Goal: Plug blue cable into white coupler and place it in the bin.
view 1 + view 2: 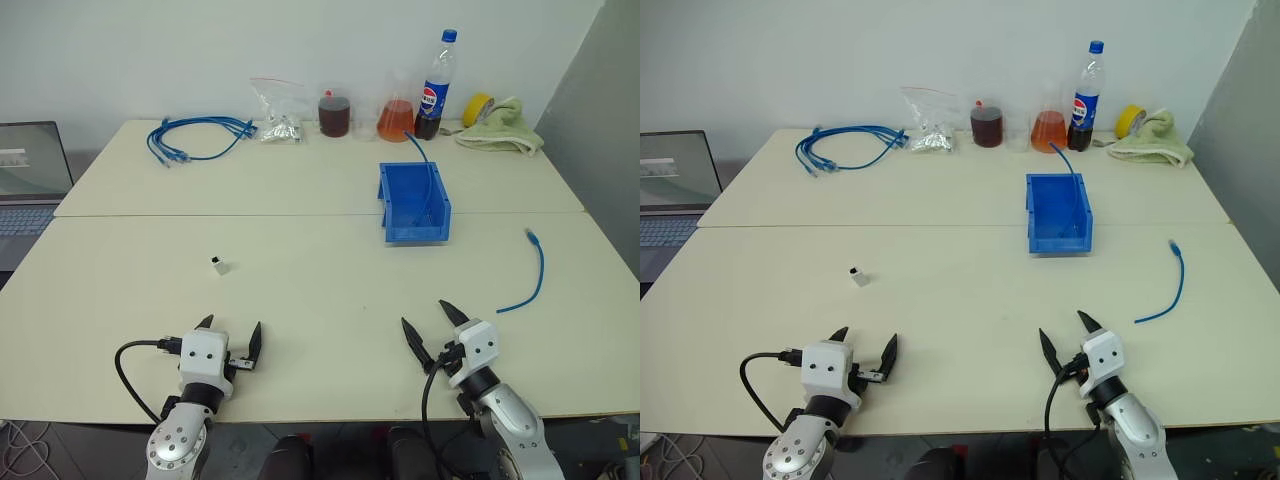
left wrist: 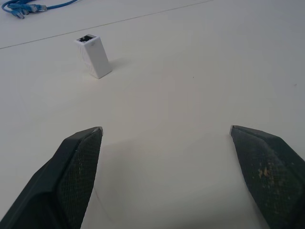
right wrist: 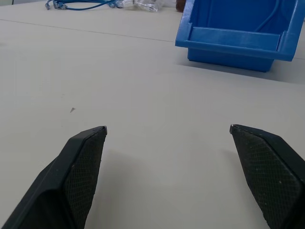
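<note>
Laptop [image 1: 28, 180] sits at the left edge of the frame, beside the cream table [image 1: 300, 290]. At upper left lies a coiled bundle of blue cables [image 1: 195, 137], with a clear plastic bag [image 1: 278, 112] just to its right. Left of centre, alone on the bare tabletop, stands the white coupler [image 1: 218, 265], its dark face upward. Below it, at lower left, the left gripper [image 1: 230, 340] hovers with its two black fingers spread wide, holding nothing. Along the top centre stand a dark jar [image 1: 335, 114], an orange flask [image 1: 395, 118] and a cola bottle [image 1: 435, 88]. The bin [image 1: 413, 205] sits right of centre, a blue cable sticking up out of it. At lower right the right gripper [image 1: 432, 323] is likewise spread and empty. A yellow tape roll [image 1: 477, 107] and a green cloth [image 1: 505, 127] lie at upper right. The blue cable [image 1: 533, 272] lies loose at the right, well apart from the bin.
</note>
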Action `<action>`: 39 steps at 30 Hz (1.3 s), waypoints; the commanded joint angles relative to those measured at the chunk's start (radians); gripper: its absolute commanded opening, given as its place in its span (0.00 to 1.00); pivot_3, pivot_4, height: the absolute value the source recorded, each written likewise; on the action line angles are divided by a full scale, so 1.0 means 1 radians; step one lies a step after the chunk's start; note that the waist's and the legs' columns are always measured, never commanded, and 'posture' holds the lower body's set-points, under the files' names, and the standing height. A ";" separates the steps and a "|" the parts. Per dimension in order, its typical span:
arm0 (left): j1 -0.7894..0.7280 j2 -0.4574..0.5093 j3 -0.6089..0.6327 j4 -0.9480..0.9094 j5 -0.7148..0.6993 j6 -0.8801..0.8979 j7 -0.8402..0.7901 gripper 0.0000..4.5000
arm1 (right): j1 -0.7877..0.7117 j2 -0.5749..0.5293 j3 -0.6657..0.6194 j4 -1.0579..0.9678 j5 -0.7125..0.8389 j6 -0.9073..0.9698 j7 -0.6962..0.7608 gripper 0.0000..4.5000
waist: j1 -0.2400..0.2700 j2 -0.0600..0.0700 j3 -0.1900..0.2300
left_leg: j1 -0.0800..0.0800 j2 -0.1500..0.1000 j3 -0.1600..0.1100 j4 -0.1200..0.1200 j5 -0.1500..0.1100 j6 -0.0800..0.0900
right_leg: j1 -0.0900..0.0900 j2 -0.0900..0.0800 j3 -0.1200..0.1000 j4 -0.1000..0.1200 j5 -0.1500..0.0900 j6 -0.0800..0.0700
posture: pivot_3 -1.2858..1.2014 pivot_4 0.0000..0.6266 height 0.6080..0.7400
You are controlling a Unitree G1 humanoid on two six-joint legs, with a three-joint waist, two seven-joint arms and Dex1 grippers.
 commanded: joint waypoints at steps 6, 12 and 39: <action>0.008 0.005 -0.014 -0.038 0.011 -0.016 -0.004 1.00 | -0.004 0.006 0.002 -0.014 0.005 -0.018 0.000 0.97 | 0.000 0.000 0.000 | 0.000 0.000 0.000 0.000 0.000 0.000 | 0.000 0.000 0.000 0.000 0.000 0.000 | 0.52 0.24 1.00; 0.005 0.026 -0.040 -0.061 0.010 -0.028 -0.043 1.00 | -0.009 0.004 0.002 -0.011 0.005 -0.017 0.003 0.97 | 0.000 0.000 0.000 | 0.000 0.000 0.000 0.000 0.000 0.000 | 0.000 0.000 0.000 0.000 0.000 0.000 | 0.52 0.24 1.00; -0.238 0.354 0.010 -0.122 -0.406 0.213 -0.473 1.00 | -0.049 -0.027 -0.076 -0.124 0.025 0.036 -0.025 0.97 | 0.002 0.001 0.000 | 0.000 0.000 -0.001 0.000 0.000 0.000 | 0.000 0.001 -0.001 0.001 0.000 -0.001 | 0.52 0.24 1.00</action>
